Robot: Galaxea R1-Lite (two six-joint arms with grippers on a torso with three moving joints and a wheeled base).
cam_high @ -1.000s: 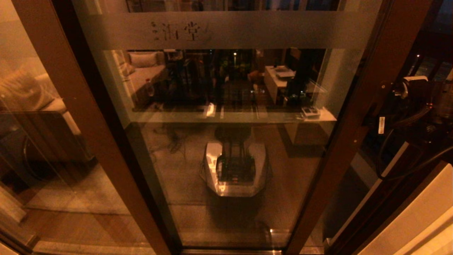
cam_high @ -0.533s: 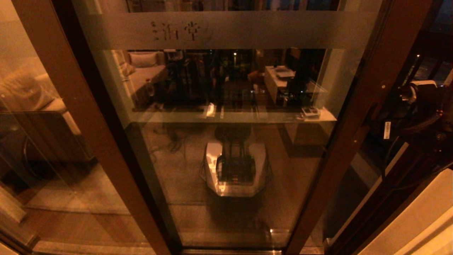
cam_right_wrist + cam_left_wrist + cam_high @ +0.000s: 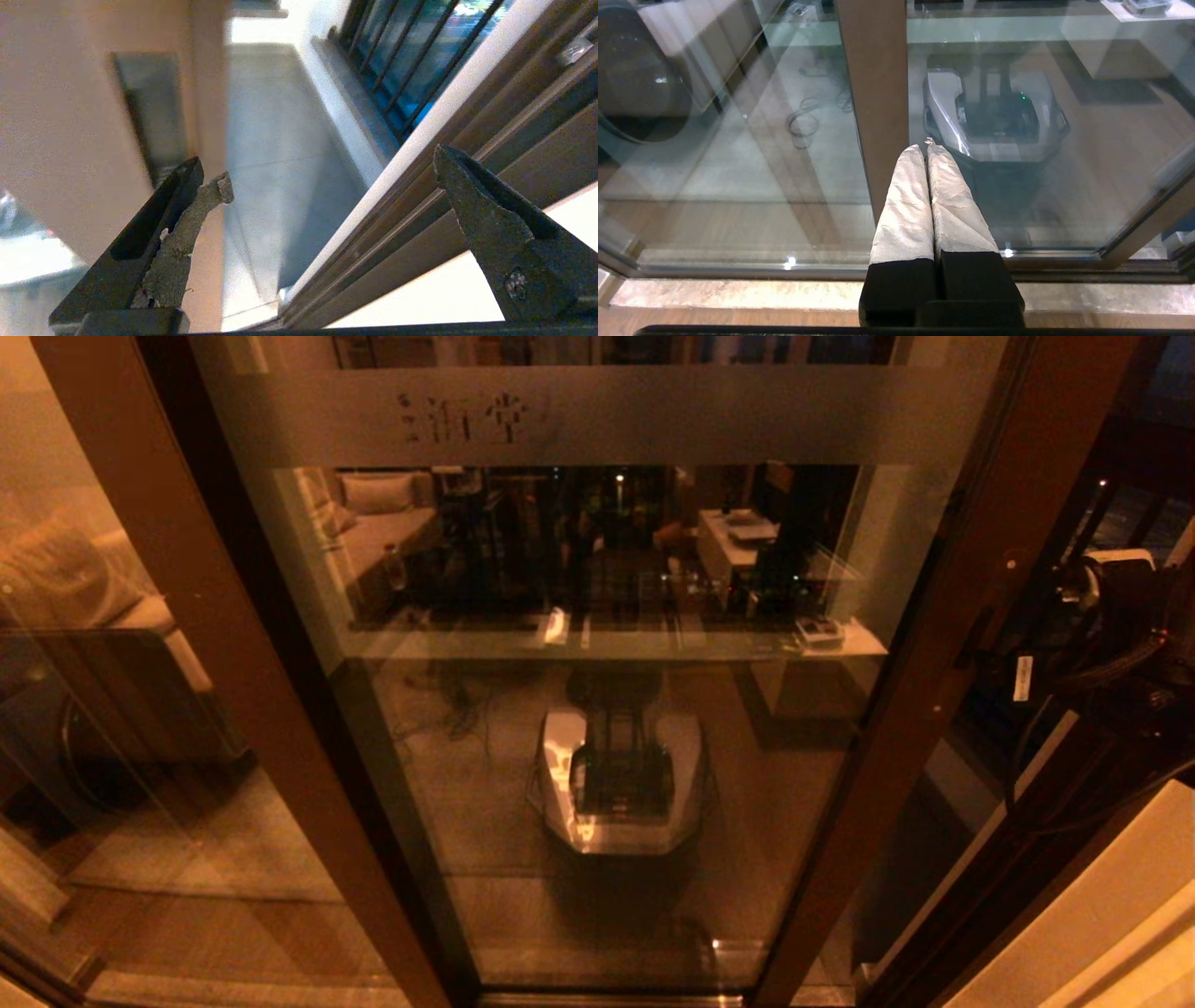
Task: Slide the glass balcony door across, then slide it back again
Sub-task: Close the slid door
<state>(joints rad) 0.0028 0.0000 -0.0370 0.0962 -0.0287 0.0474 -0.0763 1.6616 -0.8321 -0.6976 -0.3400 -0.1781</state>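
Observation:
The glass balcony door fills the head view, with its frosted band across the top and its reddish-brown right stile running down to the floor track. A dark handle slot sits in that stile. My right arm hangs just right of the stile. My right gripper is open with nothing between its fingers; the door stile lies beside one finger. My left gripper is shut and empty, pointing at a brown upright stile low on the door.
A narrower brown-framed glass panel stands at the left. The fixed door frame and its track run at the right, with a pale wall beside them. Black-barred railing windows lie beyond the balcony floor.
My right arm has drawn to the right, away from the door's right stile. The door itself has barely shifted.

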